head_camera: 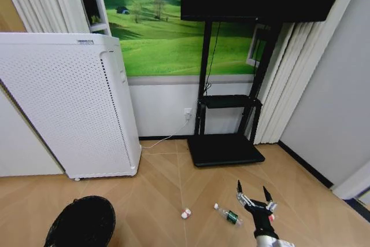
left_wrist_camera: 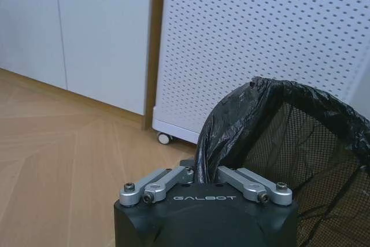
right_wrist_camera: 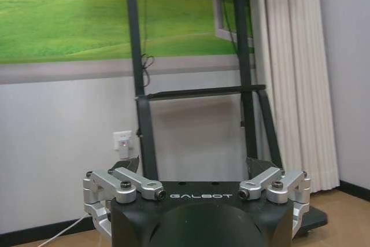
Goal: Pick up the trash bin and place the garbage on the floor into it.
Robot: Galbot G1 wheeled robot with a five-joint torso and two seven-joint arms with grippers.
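Although the frame edge cut off its base, the trash bin (head_camera: 81, 224), round black mesh lined with a crinkled bag, sat low left with the left claw (left_wrist_camera: 202, 180) clamped on its rim beside the white perforated appliance (head_camera: 69, 105). On the herringbone floor (head_camera: 156, 183) lay a small red-white item (head_camera: 185, 213) and a clear bottle (head_camera: 229, 215); just right, the right claw (head_camera: 254, 192) hovered spread, empty.

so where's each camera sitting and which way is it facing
Head view: high on the robot, looking forward and down at the floor, the bottle, the red-white item and the trash bin; the open right gripper shows.
Left wrist view: on the left arm, facing the white perforated appliance; the left gripper is shut on the trash bin's rim.
Right wrist view: on the right arm, facing the TV stand and wall.
Shared: head and left wrist both show bin and appliance.
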